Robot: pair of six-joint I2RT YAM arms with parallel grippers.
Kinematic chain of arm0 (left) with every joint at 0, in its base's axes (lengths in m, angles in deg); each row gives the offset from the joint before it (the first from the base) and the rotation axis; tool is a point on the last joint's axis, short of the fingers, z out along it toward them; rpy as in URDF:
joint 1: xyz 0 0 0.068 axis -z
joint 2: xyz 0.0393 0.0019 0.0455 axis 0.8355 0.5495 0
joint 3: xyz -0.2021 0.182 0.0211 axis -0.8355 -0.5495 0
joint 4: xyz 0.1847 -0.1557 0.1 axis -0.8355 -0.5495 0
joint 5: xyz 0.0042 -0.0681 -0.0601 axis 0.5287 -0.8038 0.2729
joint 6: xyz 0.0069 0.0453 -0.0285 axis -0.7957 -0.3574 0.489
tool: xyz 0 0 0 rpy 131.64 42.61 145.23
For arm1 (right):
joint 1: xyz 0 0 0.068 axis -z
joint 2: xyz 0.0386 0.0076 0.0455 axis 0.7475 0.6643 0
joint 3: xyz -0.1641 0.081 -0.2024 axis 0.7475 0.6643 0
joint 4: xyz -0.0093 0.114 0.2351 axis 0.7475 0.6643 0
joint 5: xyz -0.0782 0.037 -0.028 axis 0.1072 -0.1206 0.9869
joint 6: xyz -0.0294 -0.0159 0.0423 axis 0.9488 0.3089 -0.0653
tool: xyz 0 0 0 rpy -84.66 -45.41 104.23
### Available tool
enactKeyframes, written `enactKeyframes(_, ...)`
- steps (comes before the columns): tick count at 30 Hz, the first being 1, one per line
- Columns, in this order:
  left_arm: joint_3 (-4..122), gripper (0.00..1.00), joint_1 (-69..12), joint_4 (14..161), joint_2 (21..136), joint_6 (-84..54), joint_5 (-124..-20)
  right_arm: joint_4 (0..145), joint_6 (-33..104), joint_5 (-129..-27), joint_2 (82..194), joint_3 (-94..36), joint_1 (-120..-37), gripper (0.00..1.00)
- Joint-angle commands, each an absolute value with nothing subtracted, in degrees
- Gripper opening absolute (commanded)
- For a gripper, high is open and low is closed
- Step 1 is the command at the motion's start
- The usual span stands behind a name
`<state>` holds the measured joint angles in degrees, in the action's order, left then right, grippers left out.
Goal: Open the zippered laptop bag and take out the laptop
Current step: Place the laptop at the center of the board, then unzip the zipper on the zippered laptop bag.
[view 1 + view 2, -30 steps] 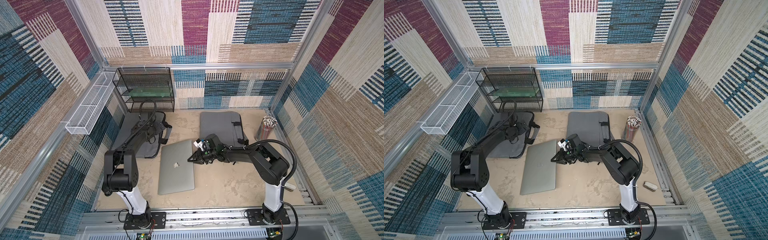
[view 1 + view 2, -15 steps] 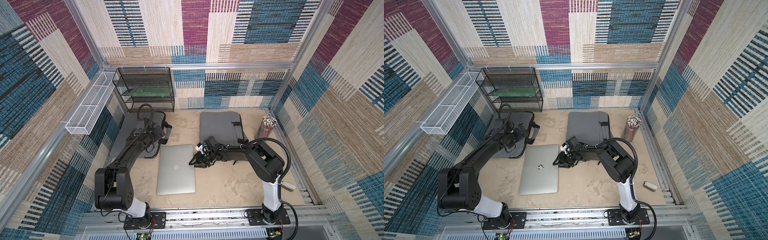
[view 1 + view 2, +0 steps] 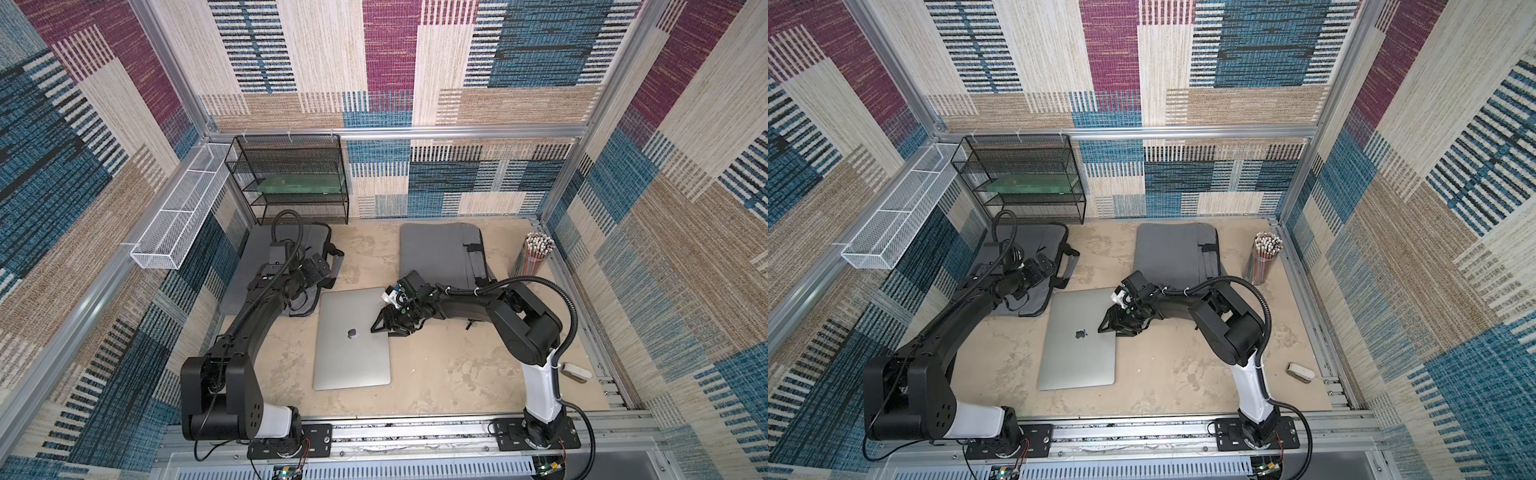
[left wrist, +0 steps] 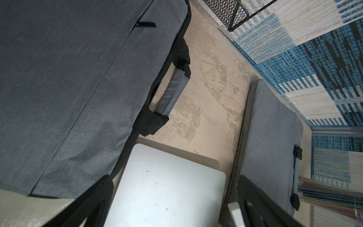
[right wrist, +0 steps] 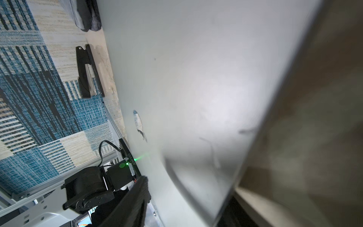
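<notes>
The laptop (image 5: 196,78) is filling most of the frame, its silver lid glaring white beside the logo (image 5: 137,120) (seen almost edge-on). A dark, blurred finger (image 5: 138,198) is showing in front of the lid. The table (image 5: 318,118) is lying past the lid's edge, and a green light (image 5: 126,164) is glowing on black hardware (image 5: 88,186).

Both top views look steeply down from high on the robot's side, facing the back wall (image 3: 415,62). They take in the whole tabletop (image 3: 449,374), with a slight sideways offset between them. The left wrist camera sits close over the grey laptop bag (image 4: 68,88), looking past its handle (image 4: 172,92) to a corner of the laptop (image 4: 167,186) and a second grey bag (image 4: 271,137). The right wrist camera lies very near the laptop lid, skimming along it toward the left arm's base (image 5: 88,188). All four views share the laptop.
</notes>
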<state>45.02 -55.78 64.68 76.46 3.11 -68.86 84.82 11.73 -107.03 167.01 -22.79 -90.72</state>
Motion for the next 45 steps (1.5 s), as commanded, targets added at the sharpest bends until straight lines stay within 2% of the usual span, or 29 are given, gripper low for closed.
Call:
enactKeyframes(1,44.68,1.00,-55.77,65.51,75.83,3.72,-69.94,93.43,13.80,-103.02,167.23,-22.38,-92.00,0.56)
enactKeyframes(10,45.11,0.99,-57.12,68.25,74.66,4.47,-72.40,97.23,14.29,-94.21,162.78,-22.29,-92.24,0.68)
enactKeyframes(15,41.66,0.89,-60.71,73.36,71.28,9.50,-77.42,99.24,14.60,-87.59,158.11,-21.17,-92.14,0.78)
enactKeyframes(18,39.75,0.80,-61.50,74.08,68.63,10.89,-76.38,101.20,15.16,-83.24,155.27,-21.34,-91.97,0.82)
enactKeyframes(20,39.52,0.83,-61.50,73.90,67.48,9.86,-76.34,102.55,15.60,-80.04,152.90,-21.81,-91.61,0.84)
enactKeyframes(21,39.44,0.94,-61.45,73.88,67.15,9.62,-76.60,103.50,15.80,-78.07,151.69,-22.15,-91.24,0.86)
enactKeyframes(22,39.25,0.99,-61.50,74.26,66.92,9.64,-77.38,104.25,16.02,-76.23,150.13,-22.33,-90.72,0.87)
enactKeyframes(26,38.35,0.98,-60.48,76.33,67.37,10.43,-81.62,106.08,16.74,-70.09,144.49,-22.64,-87.20,0.93)
enactKeyframes(30,38.11,0.98,-54.95,76.38,69.06,9.04,-81.46,107.66,17.61,-65.18,139.44,-21.58,-81.78,0.99)
enactKeyframes(32,38.50,0.99,-51.13,76.37,70.49,8.20,-80.91,108.56,17.76,-62.01,137.21,-20.82,-79.55,0.95)
enactKeyframes(37,40.77,1.00,-41.65,76.37,75.98,4.91,-80.85,109.45,17.72,-56.10,132.54,-16.83,-75.32,0.95)
enactKeyframes(40,42.34,0.93,-36.82,76.28,79.54,3.26,-81.28,109.31,17.87,-56.51,131.07,-13.97,-72.10,0.95)
enactKeyframes(45,45.96,0.89,-30.76,74.90,86.57,1.30,-81.25,106.71,18.46,-58.82,128.49,-8.62,-66.22,0.95)
